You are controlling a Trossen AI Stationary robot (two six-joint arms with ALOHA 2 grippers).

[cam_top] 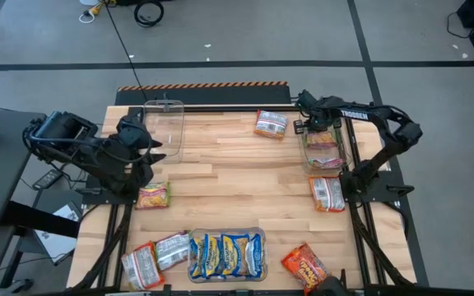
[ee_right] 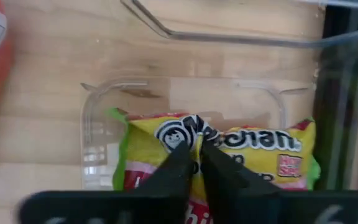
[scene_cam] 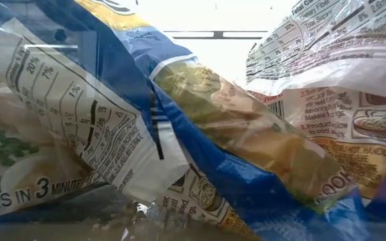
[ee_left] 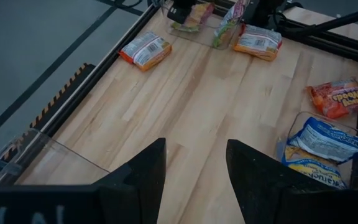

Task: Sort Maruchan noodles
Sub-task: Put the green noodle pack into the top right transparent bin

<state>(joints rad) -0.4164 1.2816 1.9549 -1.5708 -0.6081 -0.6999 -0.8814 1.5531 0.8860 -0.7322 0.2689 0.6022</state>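
Right gripper [ee_right: 194,163] is hanging with jaws nearly together, tips over the green-edged packet [ee_right: 241,152] lying crosswise just beyond them inside your bin [ee_right: 95,124]; left gripper [ee_left: 194,177] is waiting, jaws apart.

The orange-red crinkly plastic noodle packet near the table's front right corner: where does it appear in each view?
High view: the orange-red crinkly plastic noodle packet lies at the bottom, right of centre.
Low view: cannot tell; close-up packets fill it.
Left wrist view: at the right edge.
Right wrist view: not in it.
Shared landmark: the clear plastic rectangular bin of blue-and-yellow packets beside it.
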